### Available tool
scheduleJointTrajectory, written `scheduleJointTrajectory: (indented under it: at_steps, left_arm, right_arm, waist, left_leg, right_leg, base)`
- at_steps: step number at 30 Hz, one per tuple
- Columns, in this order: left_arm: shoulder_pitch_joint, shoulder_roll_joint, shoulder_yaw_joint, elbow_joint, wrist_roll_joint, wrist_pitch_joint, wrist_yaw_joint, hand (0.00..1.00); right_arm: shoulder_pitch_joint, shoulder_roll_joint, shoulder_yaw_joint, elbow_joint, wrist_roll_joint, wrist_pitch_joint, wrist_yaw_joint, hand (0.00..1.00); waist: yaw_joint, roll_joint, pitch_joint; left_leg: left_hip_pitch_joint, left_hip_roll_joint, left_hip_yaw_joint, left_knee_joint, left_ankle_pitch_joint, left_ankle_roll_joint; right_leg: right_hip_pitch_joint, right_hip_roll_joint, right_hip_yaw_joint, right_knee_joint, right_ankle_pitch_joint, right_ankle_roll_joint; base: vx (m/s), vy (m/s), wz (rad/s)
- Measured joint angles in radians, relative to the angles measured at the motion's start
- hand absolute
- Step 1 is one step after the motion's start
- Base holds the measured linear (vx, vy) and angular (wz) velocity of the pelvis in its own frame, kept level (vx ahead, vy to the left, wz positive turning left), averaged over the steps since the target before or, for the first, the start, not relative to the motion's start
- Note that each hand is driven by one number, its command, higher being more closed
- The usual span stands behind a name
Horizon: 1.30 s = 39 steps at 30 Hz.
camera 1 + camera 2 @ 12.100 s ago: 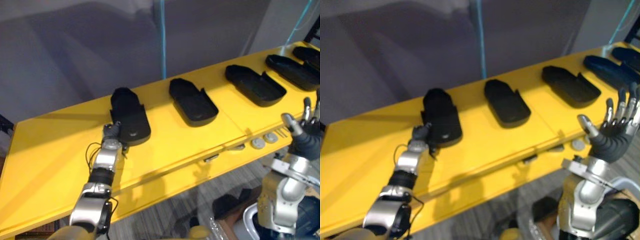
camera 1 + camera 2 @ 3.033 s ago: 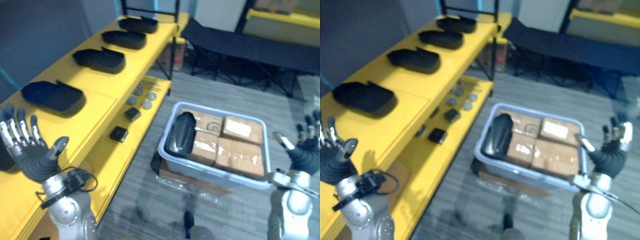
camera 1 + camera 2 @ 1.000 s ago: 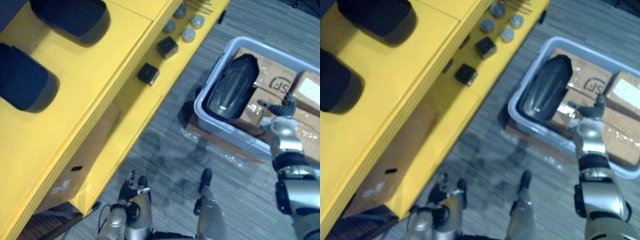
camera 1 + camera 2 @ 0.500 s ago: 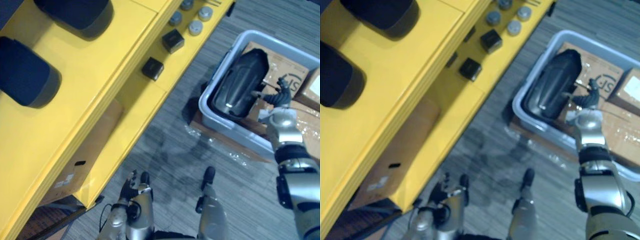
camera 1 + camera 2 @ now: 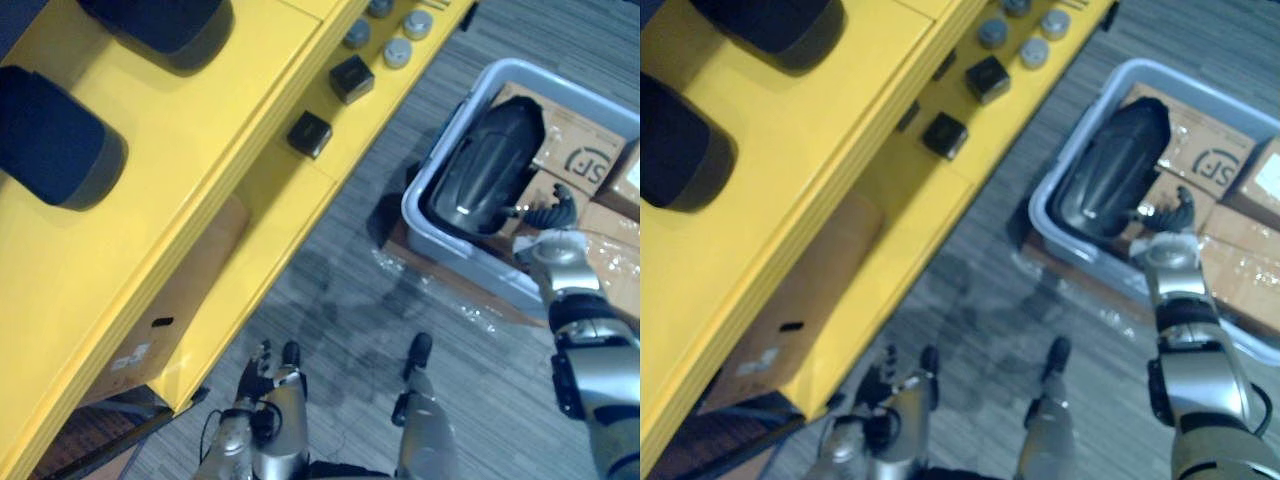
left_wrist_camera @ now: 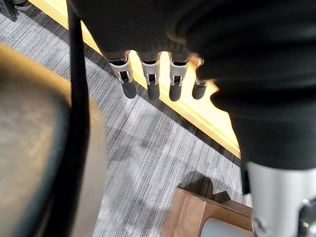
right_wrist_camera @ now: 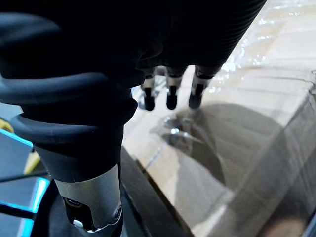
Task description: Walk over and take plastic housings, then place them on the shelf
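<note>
Fingers (image 7: 171,94) of the right hand (image 5: 548,210) hang loosely spread and empty above the cardboard boxes (image 5: 582,158), seemingly just short of the black plastic housing (image 5: 488,168) leaning in the grey bin (image 5: 462,262). Curl round its near edge before lifting. The left hand (image 6: 150,79) hangs relaxed and empty near the floor.

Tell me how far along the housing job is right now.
Done: black housings lie on the yellow shelf. In hand: nothing. The right hand hovers open over the cardboard boxes, beside the bin housing in the grey bin; the left hand hangs open, low. Left: grasp the bin housing, carry it and shelve it.
</note>
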Motion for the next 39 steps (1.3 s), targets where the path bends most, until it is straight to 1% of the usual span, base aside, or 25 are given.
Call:
scheduleJointTrajectory:
  at_steps: [2, 6, 7, 11, 12, 16, 19, 25, 26, 28, 30, 32, 35, 36, 39]
  left_arm:
    - [0.0, -0.002, -0.001, 0.008, -0.016, -0.011, 0.006, 0.0]
    - [0.0, -0.004, -0.005, 0.011, -0.054, -0.011, 0.016, 0.0]
    - [-0.001, -0.009, -0.005, 0.011, -0.054, -0.012, 0.02, 0.0]
    - [-0.003, -0.017, -0.006, 0.011, -0.055, -0.016, 0.021, 0.0]
    - [-0.004, -0.018, -0.006, 0.01, -0.069, -0.016, 0.022, 0.0]
    - [-0.006, -0.023, -0.008, 0.014, -0.084, -0.016, 0.028, 0.0]
    - [-0.01, -0.022, -0.025, 0.013, -0.085, -0.021, 0.036, 0.0]
    - [-0.011, -0.02, -0.034, 0.013, -0.084, -0.027, 0.042, 0.0]
    - [-0.011, -0.019, -0.036, 0.012, -0.084, -0.029, 0.043, 0.0]
    - [-0.011, -0.019, -0.037, 0.012, -0.084, -0.03, 0.045, 0.0]
    - [-0.01, -0.019, -0.04, 0.011, -0.083, -0.037, 0.064, 0.0]
    - [-0.009, -0.019, -0.042, 0.007, -0.084, -0.039, 0.071, 0.0]
    - [0.011, -0.018, -0.042, -0.028, -0.085, -0.042, 0.08, 0.0]
    - [0.027, -0.018, -0.043, -0.057, -0.086, -0.046, 0.083, 0.0]
    - [0.05, -0.018, -0.046, -0.117, -0.096, -0.046, 0.085, 0.0]
  right_arm:
    - [-0.022, -0.004, 0.006, 0.02, -0.001, 0.0, -0.002, 0.0]
    - [-0.033, -0.019, 0.023, 0.036, -0.023, -0.004, 0.005, 0.0]
    - [-0.038, -0.027, 0.026, 0.045, -0.028, -0.005, 0.005, 1.0]
    - [-0.063, -0.067, 0.027, 0.066, -0.051, -0.006, 0.005, 1.0]
    - [-0.071, -0.1, 0.027, 0.076, -0.068, -0.001, 0.012, 1.0]
    - [-0.083, -0.146, 0.027, 0.107, -0.09, 0.0, 0.033, 1.0]
    - [-0.098, -0.152, 0.027, 0.138, -0.11, 0.011, 0.048, 1.0]
    - [-0.101, -0.136, 0.056, 0.166, -0.164, 0.045, 0.091, 1.0]
    - [-0.105, -0.135, 0.066, 0.171, -0.198, 0.052, 0.091, 1.0]
    - [-0.106, -0.135, 0.066, 0.172, -0.218, 0.059, 0.092, 1.0]
    - [-0.107, -0.131, 0.066, 0.175, -0.241, 0.06, 0.092, 1.0]
    - [-0.107, -0.129, 0.066, 0.177, -0.264, 0.059, 0.082, 1.0]
    - [-0.113, -0.129, 0.066, 0.176, -0.264, 0.059, 0.046, 1.0]
    - [-0.114, -0.129, 0.066, 0.181, -0.264, 0.062, 0.017, 1.0]
    - [-0.115, -0.13, 0.066, 0.175, -0.264, 0.056, -0.022, 1.0]
  waist:
    - [0.0, 0.001, 0.0]
    - [0.002, 0.011, 0.003]
    - [0.004, 0.017, 0.007]
    - [0.004, 0.034, 0.012]
    - [0.011, 0.036, 0.012]
    - [0.018, 0.052, 0.016]
    - [0.026, 0.053, 0.016]
    - [0.027, 0.054, 0.015]
    - [0.027, 0.054, 0.015]
    - [0.027, 0.054, 0.015]
    - [0.027, 0.054, 0.015]
    - [0.026, 0.054, 0.015]
    - [0.026, 0.054, 0.015]
    - [0.026, 0.054, 0.015]
    - [0.024, 0.054, 0.015]
  left_leg:
    - [-0.002, -0.001, -0.001, -0.015, 0.009, -0.001]
    - [-0.013, -0.002, -0.01, -0.014, 0.012, -0.002]
    - [-0.016, -0.003, -0.013, -0.014, 0.012, -0.002]
    - [-0.043, -0.01, -0.028, -0.013, 0.02, -0.001]
    - [-0.051, -0.013, -0.029, -0.021, 0.029, -0.002]
    - [-0.049, -0.017, -0.031, -0.028, 0.038, -0.002]
    - [-0.049, -0.018, -0.033, -0.029, 0.039, -0.002]
    - [-0.05, -0.021, -0.038, -0.029, 0.04, -0.001]
    - [-0.049, -0.022, -0.038, -0.029, 0.04, 0.0]
    - [-0.048, -0.022, -0.038, -0.029, 0.041, 0.0]
    - [-0.046, -0.023, -0.039, -0.031, 0.044, 0.001]
    - [-0.044, -0.027, -0.041, -0.045, 0.055, 0.002]
    - [-0.035, -0.029, -0.048, -0.064, 0.069, -0.001]
    - [-0.027, -0.029, -0.047, -0.075, 0.075, -0.002]
    - [-0.019, -0.03, -0.046, -0.089, 0.083, -0.003]
  right_leg:
    - [-0.007, -0.001, -0.005, 0.0, 0.0, 0.0]
    - [-0.012, -0.001, -0.013, 0.001, 0.0, 0.0]
    - [-0.013, -0.002, -0.016, 0.005, 0.0, 0.0]
    - [-0.031, -0.008, -0.032, 0.008, -0.001, -0.001]
    - [-0.046, -0.012, -0.034, 0.013, -0.001, -0.001]
    - [-0.048, -0.016, -0.036, 0.018, -0.001, -0.002]
    - [-0.048, -0.017, -0.037, 0.019, -0.001, -0.002]
    - [-0.048, -0.02, -0.042, 0.026, -0.004, -0.005]
    - [-0.048, -0.02, -0.042, 0.029, -0.004, -0.006]
    - [-0.047, -0.021, -0.042, 0.031, -0.005, -0.006]
    - [-0.047, -0.022, -0.042, 0.034, -0.005, -0.007]
    - [-0.047, -0.026, -0.046, 0.034, -0.005, -0.007]
    - [-0.042, -0.028, -0.056, 0.034, -0.005, -0.007]
    - [-0.039, -0.028, -0.057, 0.034, -0.005, -0.007]
    - [-0.038, -0.029, -0.057, 0.034, -0.005, -0.007]
  base:
    - [0.0, -0.017, 0.03]
    - [-0.01, -0.006, 0.06]
    - [-0.02, 0.007, 0.05]
    - [-0.04, 0.003, 0.1]
    - [-0.03, -0.004, 0.08]
    - [-0.01, -0.002, 0.02]
    - [0.0, 0.001, 0.01]
    - [0.0, 0.002, 0.02]
    - [0.0, 0.0, 0.0]
    - [0.0, 0.0, 0.0]
    - [-0.01, 0.0, 0.02]
    - [-0.03, -0.007, 0.08]
    - [-0.02, -0.013, 0.07]
    - [0.0, 0.0, 0.0]
    - [0.0, 0.0, 0.0]
